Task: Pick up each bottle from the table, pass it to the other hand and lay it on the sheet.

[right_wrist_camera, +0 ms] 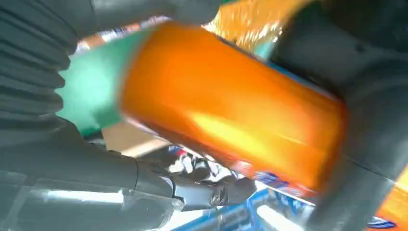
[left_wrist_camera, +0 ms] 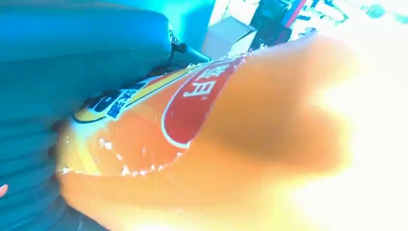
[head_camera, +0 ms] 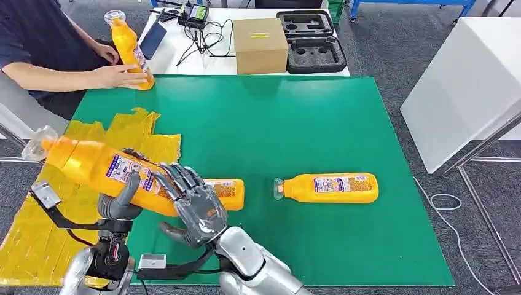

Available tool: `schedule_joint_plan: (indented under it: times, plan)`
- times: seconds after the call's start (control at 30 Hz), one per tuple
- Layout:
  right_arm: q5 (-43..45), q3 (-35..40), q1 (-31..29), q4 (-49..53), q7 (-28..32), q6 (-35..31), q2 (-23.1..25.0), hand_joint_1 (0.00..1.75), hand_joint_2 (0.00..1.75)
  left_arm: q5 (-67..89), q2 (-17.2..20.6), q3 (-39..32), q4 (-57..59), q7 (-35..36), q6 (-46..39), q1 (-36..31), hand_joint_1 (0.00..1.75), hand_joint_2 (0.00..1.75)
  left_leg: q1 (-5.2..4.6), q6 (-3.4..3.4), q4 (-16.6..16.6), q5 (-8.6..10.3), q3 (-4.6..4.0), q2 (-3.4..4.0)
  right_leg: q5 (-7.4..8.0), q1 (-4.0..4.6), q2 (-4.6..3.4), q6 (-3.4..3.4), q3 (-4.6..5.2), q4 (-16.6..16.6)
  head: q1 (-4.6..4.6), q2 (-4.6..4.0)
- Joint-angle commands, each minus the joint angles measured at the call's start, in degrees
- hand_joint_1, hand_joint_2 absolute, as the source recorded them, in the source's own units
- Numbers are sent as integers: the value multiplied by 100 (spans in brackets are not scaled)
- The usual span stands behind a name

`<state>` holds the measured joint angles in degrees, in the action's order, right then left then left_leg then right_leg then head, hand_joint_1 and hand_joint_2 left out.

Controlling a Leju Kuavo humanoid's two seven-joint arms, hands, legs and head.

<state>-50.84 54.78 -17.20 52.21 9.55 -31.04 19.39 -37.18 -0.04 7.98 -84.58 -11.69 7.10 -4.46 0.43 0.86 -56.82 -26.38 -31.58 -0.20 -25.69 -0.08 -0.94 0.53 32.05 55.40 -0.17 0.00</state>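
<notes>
An orange bottle (head_camera: 92, 169) with a clear-wrapped cap hangs tilted above the yellow sheet (head_camera: 37, 246) and the mat's near left edge. My left hand (head_camera: 117, 209) grips it from below, thumb up against the label. My right hand (head_camera: 193, 206) holds its fingers (head_camera: 178, 178) open by the bottle's base end, thumb underneath. Up close, the bottle (left_wrist_camera: 202, 144) shows its red label in the left wrist view, and the bottle (right_wrist_camera: 226, 110) sits by my right hand's open fingers (right_wrist_camera: 365, 125). Two more bottles lie on the green mat (head_camera: 295, 123): one (head_camera: 227, 193) partly hidden behind my right hand, one (head_camera: 329, 187) to the right.
At the mat's far left corner a person's hand (head_camera: 117, 77) holds another orange bottle (head_camera: 129, 49) upright. A cardboard box (head_camera: 260, 44), a black foam case (head_camera: 310, 40) and cables sit on the white table behind. A white table (head_camera: 467, 86) stands at the right.
</notes>
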Motion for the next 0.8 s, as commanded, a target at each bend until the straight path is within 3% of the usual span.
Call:
schedule_joint_plan:
  times: [0.03,0.2,0.3,0.33,0.4,0.47,0.5,0.53,0.8]
  plan:
    - [79,-709,1330,2580,237,224,-934,0,0,33,124,-461,-354,-51,89,60,175,175,3,-3,4,-4,13,-20,-9,3,28,2,-23,-9,0,0]
    - [15,-993,2000,3821,374,112,-1100,0,0,715,46,-723,-272,-331,-12,20,175,175,-1,-4,2,-11,15,-20,-16,-1,30,1,-29,-2,2,-2]
    - [-97,-1108,2198,4222,302,212,-1139,0,0,2223,-56,-876,-129,-700,-756,-449,175,175,-1,-4,-1,-4,4,-41,-15,-1,50,0,-21,0,4,0]
    - [-162,-1158,2251,4388,284,281,-1162,0,0,3444,-78,-850,-73,-901,-1543,-732,175,175,2,-4,-6,-1,-6,-47,-13,2,57,1,-15,1,4,-2]
    - [-195,-1237,2315,4583,267,420,-1185,0,0,4283,-161,-952,-16,-764,-1803,-1037,175,175,3,-2,-5,5,-19,-39,-3,3,48,1,8,-2,-9,-2]
    - [-224,-1330,2412,4836,310,457,-1229,0,0,6286,-104,-950,178,-777,-2832,-1276,175,175,3,-2,-3,7,-7,-58,-9,3,67,2,-5,-4,-2,0]
    - [-194,-1356,2453,4952,310,485,-1259,0,0,6690,-77,-967,232,-718,-2952,-1318,175,175,1,5,1,16,-6,-46,-4,1,55,3,-4,-6,0,0]
    - [-196,-1395,2528,5138,347,448,-1320,0,0,7479,-28,-954,346,-648,-3277,-1334,175,175,1,5,2,15,2,-61,-8,2,74,7,-20,-8,4,0]
    - [-205,-1557,2797,5616,319,545,-1453,0,0,9072,-30,-1190,427,-757,-3963,-773,175,175,-6,5,10,8,16,-14,-2,-6,26,7,-23,-7,2,0]
